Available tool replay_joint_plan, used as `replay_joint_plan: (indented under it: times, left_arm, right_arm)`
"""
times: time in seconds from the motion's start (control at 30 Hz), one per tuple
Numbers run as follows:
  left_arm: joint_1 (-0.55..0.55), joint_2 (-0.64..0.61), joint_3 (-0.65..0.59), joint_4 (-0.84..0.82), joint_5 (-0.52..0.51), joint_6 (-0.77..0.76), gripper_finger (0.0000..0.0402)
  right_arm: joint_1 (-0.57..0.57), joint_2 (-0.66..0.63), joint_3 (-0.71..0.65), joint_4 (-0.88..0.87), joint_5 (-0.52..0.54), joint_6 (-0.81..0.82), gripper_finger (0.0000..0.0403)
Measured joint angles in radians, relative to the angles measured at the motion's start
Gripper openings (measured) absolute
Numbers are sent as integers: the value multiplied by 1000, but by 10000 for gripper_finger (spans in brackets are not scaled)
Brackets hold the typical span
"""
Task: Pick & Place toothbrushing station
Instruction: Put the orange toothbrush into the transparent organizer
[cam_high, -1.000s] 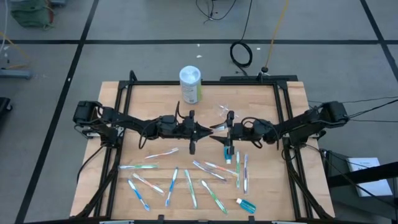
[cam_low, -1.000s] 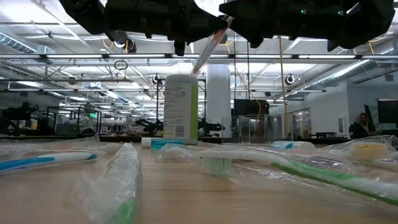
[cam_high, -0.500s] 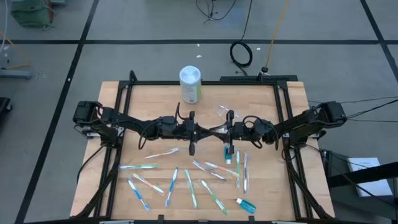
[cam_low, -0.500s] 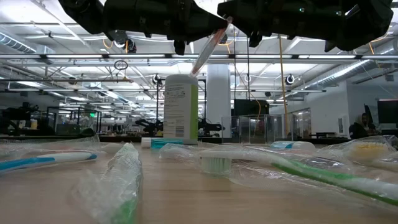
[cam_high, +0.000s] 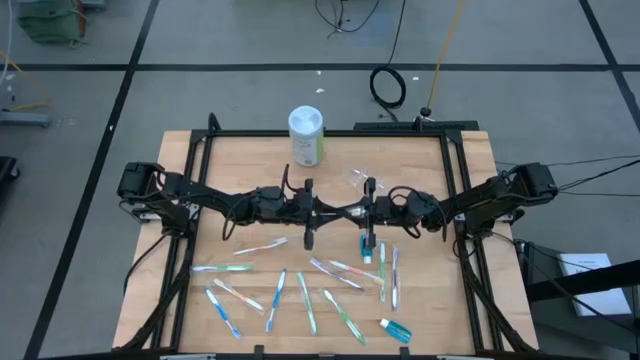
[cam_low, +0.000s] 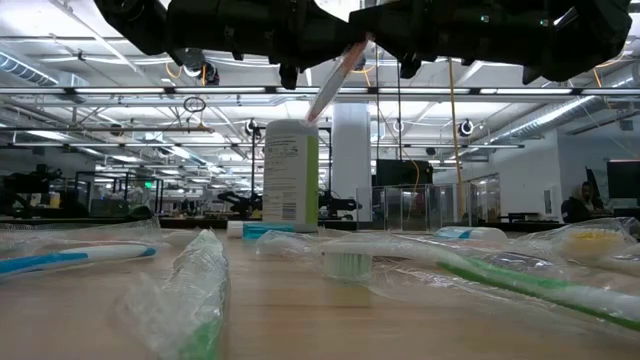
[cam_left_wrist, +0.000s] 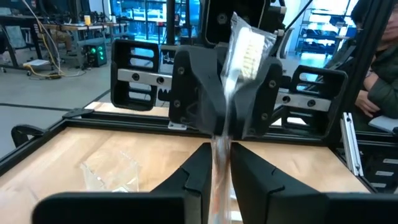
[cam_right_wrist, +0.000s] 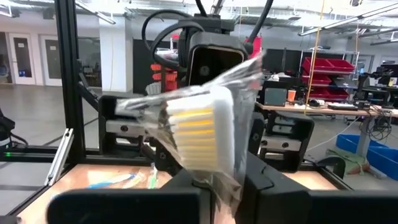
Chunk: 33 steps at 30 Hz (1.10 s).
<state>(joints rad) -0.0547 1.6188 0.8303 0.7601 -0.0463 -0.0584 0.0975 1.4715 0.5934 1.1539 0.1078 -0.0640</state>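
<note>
Left tool (cam_high: 322, 209): I saw it above mid-surface, facing the right tool, fingers (cam_left_wrist: 200, 174) close either side of the wrapped toothbrush (cam_left_wrist: 245, 53); whether they gripped it I could not tell.
Right tool (cam_high: 357, 210): I saw it pressed together on the brush's bristle end.
Wrapped toothbrush: spanned between both tools, clear of the surface (cam_high: 470, 160).
Clear cup (cam_high: 358, 179): lay just behind the right tool.
Other toothbrushes (cam_high: 305, 300): spread over the near half.
Toothpaste tube (cam_high: 396, 328): near-right corner.
Canister (cam_high: 306, 135): upright at the far edge.
</note>
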Motion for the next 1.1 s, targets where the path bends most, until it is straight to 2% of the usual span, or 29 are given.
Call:
replay_joint_plan:
  times: [0.1,0.23,0.43,0.63,0.83,1.1]
  left_arm:
    - [0,0,0,-10,-2,-6,76]
    - [0,0,0,-54,-14,-7,87]
    - [2,0,0,-145,-51,-32,88]
    - [2,0,0,-291,-172,-128,88]
    - [1,0,0,-347,-175,-217,88]
    - [-13,0,0,-349,-172,-260,88]
  right_arm:
    - [0,0,0,-27,5,-1,7]
    - [1,-1,0,-69,80,-3,15]
    - [0,-79,-1,-255,131,-9,8]
    - [-2,-244,-1,-494,146,-27,14]
    - [-49,-441,-1,-723,262,-52,7]
    - [-208,-656,-1,-1033,286,44,8]
